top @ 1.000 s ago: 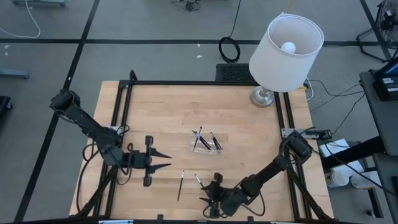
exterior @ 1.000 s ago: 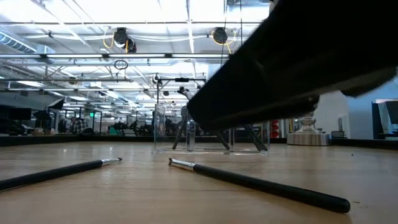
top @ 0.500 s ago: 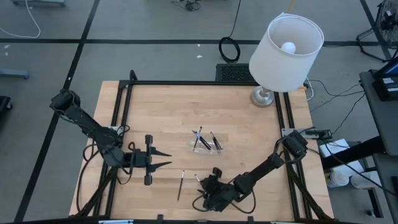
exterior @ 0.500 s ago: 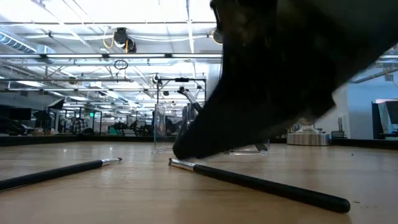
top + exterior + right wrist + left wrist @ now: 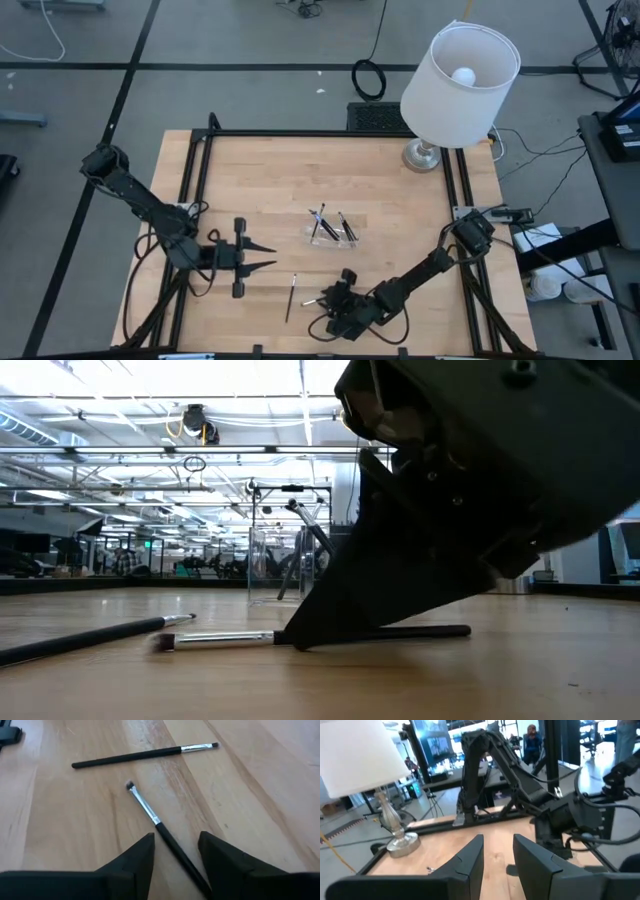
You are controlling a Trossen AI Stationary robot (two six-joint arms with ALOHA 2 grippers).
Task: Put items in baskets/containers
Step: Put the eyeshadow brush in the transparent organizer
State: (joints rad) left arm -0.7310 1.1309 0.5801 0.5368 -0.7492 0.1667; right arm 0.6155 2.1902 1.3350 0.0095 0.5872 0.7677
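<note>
High view: right gripper has moved in over the near-edge stick in the last second; that stick has swung from diagonal to almost crosswise, so it got nudged. Second loose stick just beyond the right fingers, unchanged. Tray with several sticks well ahead of them. Left gripper parked, fingers apart, empty.

Low view: right fingers now touch the desk, tip on the stick; it lies flat, not lifted.

Left wrist view: left fingers spread, nothing between.

Right wrist view: right fingers straddle the stick's handle, still apart, closing. Grasp is next, I'd guess; then carry it to the tray.
</note>
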